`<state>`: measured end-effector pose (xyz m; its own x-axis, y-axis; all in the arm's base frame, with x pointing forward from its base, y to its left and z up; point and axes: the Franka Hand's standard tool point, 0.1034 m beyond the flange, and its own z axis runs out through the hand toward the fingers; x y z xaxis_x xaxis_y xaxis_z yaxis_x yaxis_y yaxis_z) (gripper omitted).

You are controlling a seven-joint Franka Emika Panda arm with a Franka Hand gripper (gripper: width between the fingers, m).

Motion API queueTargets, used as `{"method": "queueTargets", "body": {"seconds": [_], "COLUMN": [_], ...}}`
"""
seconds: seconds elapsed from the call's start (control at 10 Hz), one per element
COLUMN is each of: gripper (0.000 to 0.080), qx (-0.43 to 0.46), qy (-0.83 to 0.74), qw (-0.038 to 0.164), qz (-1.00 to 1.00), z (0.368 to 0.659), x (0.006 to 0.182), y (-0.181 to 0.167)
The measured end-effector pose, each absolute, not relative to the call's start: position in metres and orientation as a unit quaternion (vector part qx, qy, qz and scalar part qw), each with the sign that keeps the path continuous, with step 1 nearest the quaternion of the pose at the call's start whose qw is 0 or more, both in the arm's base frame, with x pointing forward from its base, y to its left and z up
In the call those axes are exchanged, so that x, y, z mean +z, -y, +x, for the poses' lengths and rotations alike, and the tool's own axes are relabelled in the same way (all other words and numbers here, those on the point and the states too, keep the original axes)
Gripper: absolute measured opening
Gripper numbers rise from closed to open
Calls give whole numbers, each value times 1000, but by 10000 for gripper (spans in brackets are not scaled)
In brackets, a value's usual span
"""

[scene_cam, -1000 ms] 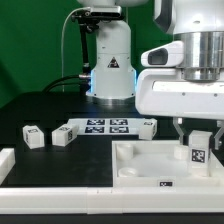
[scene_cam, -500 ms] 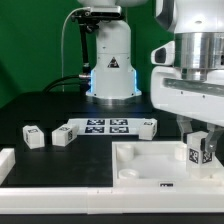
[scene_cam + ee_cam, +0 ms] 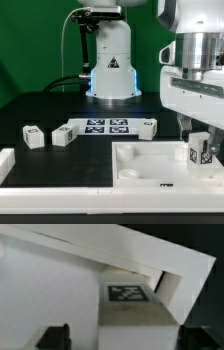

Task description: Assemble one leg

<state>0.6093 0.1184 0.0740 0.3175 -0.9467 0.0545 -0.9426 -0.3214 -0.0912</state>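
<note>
A leg (image 3: 200,150), a small white block with a marker tag, stands upright at the corner of the large white panel (image 3: 150,160) on the exterior view's right. My gripper (image 3: 200,138) is straight above it, with a finger down each side. In the wrist view the leg (image 3: 127,292) lies between my fingertips (image 3: 55,336). One finger is against it and a gap shows at the other, so my gripper (image 3: 125,338) is open around it. The raised white panel rim (image 3: 150,255) runs just beyond the leg.
Three more legs lie on the dark table: two at the exterior view's left (image 3: 31,137) (image 3: 62,134) and one by the marker board's end (image 3: 148,124). The marker board (image 3: 100,126) lies at mid-table. A white part (image 3: 6,162) sits at the left edge. The arm's base (image 3: 110,60) stands behind.
My gripper has opened wider around the leg. The leg has stayed at the panel corner, with only a slight shift.
</note>
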Motion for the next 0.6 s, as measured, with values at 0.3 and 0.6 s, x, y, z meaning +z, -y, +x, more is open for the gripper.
{"method": "queueTargets", "body": {"seconds": [0.3, 0.6], "gripper": [642, 649], "qx": [-67, -81], "qy": [-461, -238], "qw": [24, 9], "qz": [-884, -968], "z": [613, 614], "x": [75, 75], "y": [-124, -119]}}
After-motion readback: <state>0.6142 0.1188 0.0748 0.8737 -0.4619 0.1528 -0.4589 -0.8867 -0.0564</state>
